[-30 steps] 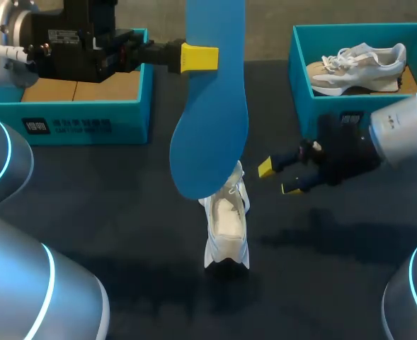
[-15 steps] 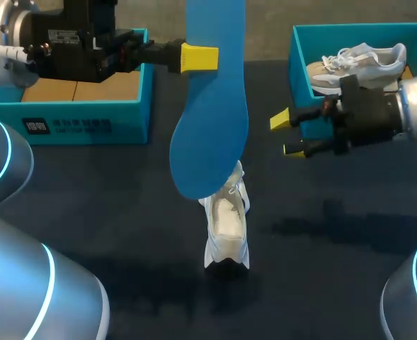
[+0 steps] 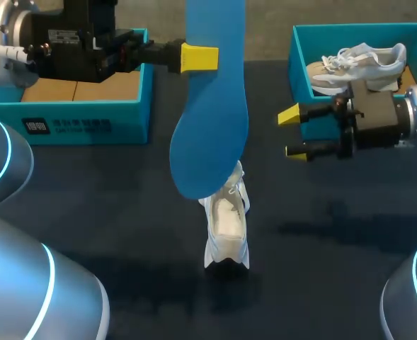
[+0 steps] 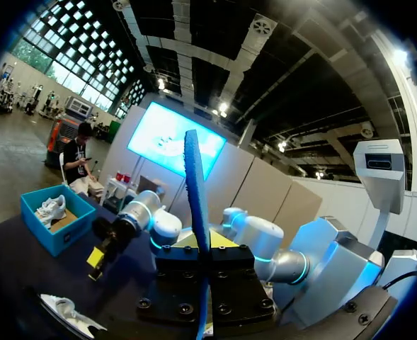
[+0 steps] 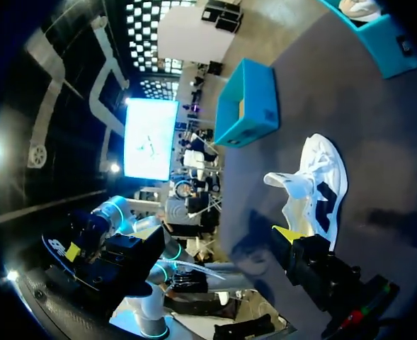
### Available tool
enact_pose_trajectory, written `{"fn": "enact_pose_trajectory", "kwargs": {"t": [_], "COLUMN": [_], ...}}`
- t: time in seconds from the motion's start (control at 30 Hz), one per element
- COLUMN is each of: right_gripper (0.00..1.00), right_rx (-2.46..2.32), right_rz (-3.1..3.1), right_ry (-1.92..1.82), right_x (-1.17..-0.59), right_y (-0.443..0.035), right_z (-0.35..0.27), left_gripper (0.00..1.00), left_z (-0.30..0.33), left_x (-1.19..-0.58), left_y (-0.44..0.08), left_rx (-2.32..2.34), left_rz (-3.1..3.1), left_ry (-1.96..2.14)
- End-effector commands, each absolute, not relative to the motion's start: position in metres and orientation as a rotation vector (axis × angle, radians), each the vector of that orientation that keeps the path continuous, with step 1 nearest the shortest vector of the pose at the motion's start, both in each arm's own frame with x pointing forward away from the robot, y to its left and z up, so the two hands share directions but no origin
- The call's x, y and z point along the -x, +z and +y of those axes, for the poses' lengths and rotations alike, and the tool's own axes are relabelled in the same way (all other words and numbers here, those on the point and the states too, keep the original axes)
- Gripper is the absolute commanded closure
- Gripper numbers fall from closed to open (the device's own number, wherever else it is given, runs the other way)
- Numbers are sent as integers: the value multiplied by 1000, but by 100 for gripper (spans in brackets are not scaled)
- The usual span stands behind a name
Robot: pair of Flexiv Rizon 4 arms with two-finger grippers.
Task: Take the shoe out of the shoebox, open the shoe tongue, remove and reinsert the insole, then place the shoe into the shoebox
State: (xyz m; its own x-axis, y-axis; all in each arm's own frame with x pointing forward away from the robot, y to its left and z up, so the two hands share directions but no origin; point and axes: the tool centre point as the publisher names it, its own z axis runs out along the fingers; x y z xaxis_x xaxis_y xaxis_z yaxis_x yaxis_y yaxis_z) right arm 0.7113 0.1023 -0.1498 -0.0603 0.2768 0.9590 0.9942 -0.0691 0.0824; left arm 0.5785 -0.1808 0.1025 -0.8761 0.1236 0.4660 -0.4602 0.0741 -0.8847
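Left gripper (image 3: 200, 57) is raised high, clamped on the insole (image 3: 212, 134); right gripper (image 3: 293, 132) hovers level, fingers spread, pointing leftward.

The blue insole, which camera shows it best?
The head view: the blue insole shows its broad face there, held by the left tool above the white shoe. The left wrist view shows it only edge-on, a thin strip. In the right wrist view I cannot make it out.

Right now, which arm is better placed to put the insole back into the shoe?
Left. The left fingers are shut on the blue insole, whose lower end hangs at the opening of the white shoe. The right fingers are open, empty, off beside the right shoebox.
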Motion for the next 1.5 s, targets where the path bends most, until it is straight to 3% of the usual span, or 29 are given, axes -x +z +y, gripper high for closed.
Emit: {"fn": "enact_pose_trajectory", "kwargs": {"t": [0.03, 0.33, 0.67, 0.83, 1.3, 1.5], "right_gripper": [0, 0, 0, 0, 0, 0], "right_rx": [1432, 1384, 1384, 1384, 1384, 1384], "right_rz": [-1401, -1349, -1349, -1349, -1349, -1349], "right_ry": [-1179, -1200, -1200, -1200, -1200, -1200], "right_x": [-711, -709, -709, -709, -709, -709], "right_y": [-147, -146, -146, -146, -146, -146], "right_z": [106, 103, 103, 103, 103, 103], "left_gripper": [100, 100, 100, 100, 100, 100], "left_z": [-182, -169, -164, -159, -159, -165], "left_x": [-579, -606, -631, -624, -624, -627], "left_y": [103, 110, 132, 117, 117, 97], "left_rx": [-334, -191, 329, 581, 581, 1021], "left_rz": [-1940, -1956, -2274, -2500, -2500, -2474], "left_ry": [1851, 2015, 2158, 2111, 2111, 2119]}}
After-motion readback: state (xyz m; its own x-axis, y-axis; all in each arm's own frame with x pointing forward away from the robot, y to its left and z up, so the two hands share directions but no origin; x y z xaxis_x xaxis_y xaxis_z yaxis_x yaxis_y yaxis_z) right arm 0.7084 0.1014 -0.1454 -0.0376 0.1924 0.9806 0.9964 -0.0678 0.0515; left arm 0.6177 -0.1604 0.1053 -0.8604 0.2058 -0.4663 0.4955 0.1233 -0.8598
